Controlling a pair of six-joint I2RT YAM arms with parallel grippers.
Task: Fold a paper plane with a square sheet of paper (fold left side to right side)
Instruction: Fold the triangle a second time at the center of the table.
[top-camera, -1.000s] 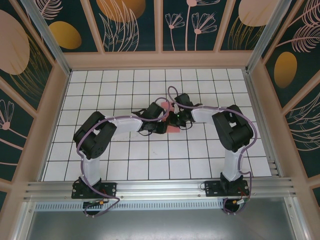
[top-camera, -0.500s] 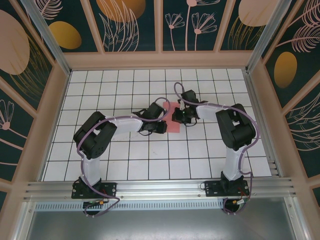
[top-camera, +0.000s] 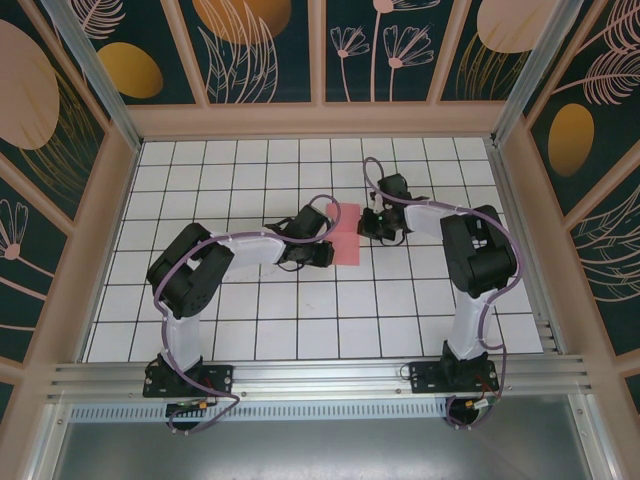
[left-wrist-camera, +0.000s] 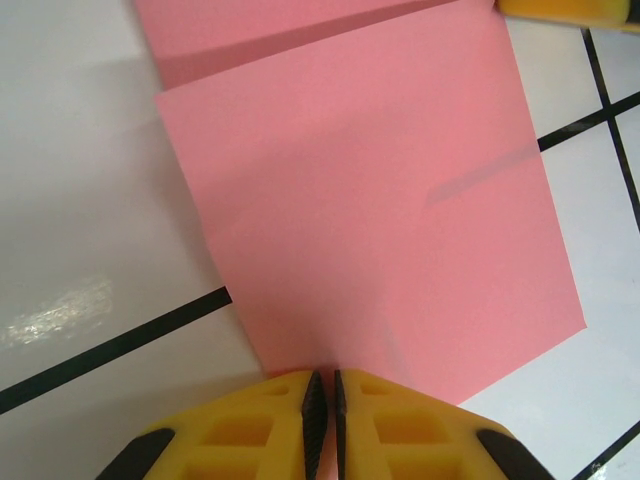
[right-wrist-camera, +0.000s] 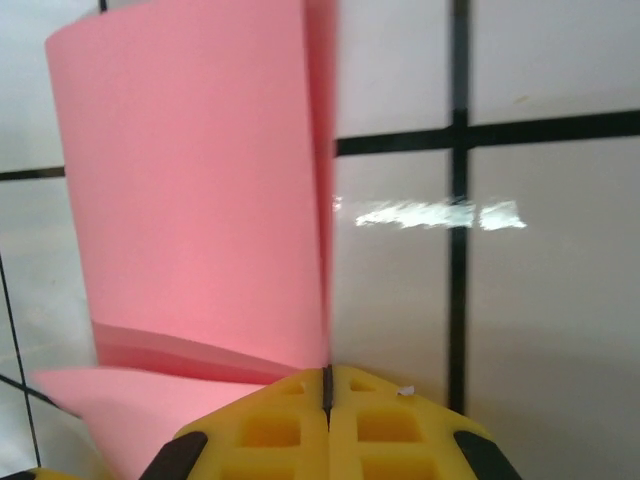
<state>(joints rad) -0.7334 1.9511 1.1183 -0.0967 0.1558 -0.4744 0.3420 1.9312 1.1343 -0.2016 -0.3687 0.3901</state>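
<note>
The square sheet of paper (top-camera: 345, 240) is salmon pink and lies at the middle of the white grid table, partly doubled over. In the left wrist view the top layer (left-wrist-camera: 380, 200) lies flat over a lower layer that peeks out at the far edge. My left gripper (left-wrist-camera: 322, 385) is shut on the sheet's near edge. It reaches in from the left (top-camera: 328, 252). My right gripper (right-wrist-camera: 327, 378) is shut and empty at one edge of the paper (right-wrist-camera: 200, 200), which stands up from the table in a curved flap. That gripper sits at the sheet's right side (top-camera: 366, 225).
The table (top-camera: 260, 320) is a white tiled surface with black grid lines. Wooden walls with dark floral panels (top-camera: 265, 50) close it in on three sides. An aluminium rail (top-camera: 320, 378) runs along the near edge by the arm bases.
My right gripper has swung right and farther back across the sheet, uncovering more pink paper. The left gripper has stayed at the sheet's left side.
</note>
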